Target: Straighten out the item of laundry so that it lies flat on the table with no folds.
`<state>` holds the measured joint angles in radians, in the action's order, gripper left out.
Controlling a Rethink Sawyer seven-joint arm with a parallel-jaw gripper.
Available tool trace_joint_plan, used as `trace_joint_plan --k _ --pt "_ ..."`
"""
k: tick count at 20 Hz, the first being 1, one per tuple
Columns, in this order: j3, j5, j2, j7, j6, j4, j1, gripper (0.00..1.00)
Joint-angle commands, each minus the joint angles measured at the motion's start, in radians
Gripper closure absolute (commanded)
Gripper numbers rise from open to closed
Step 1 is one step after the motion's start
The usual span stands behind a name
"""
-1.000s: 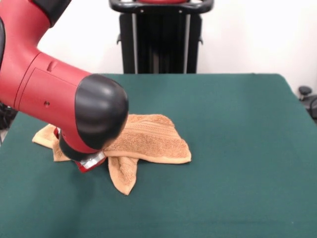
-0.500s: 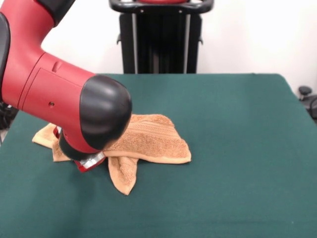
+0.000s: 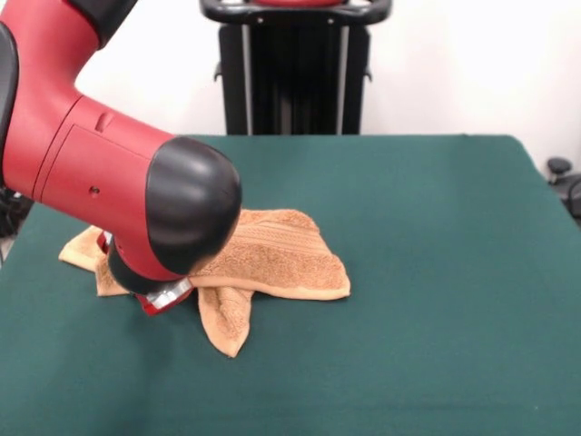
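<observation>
Towel (image 3: 272, 259) lies bunched and folded toward the left edge of the green table (image 3: 436, 227), one corner hanging out toward the near edge. The gripper (image 3: 163, 298) is down on its left part; whether it is apart or clamped is hidden by the arm (image 3: 109, 173).

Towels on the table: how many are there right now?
1. An orange-tan towel lies crumpled left of the table's centre, partly under the red arm, which could hide more cloth.
</observation>
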<state>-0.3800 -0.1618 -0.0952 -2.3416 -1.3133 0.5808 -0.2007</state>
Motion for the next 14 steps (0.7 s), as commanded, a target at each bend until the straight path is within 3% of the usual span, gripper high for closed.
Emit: trace_joint_plan --k 1,6,14 --pt "0.076 0.032 -0.072 -0.229 0.110 0.042 0.007 0.00" --pt "0.093 0.035 -0.014 -0.188 0.170 0.115 0.007 0.00" --pt "0.094 0.053 0.234 -0.042 0.164 0.319 0.017 0.00"
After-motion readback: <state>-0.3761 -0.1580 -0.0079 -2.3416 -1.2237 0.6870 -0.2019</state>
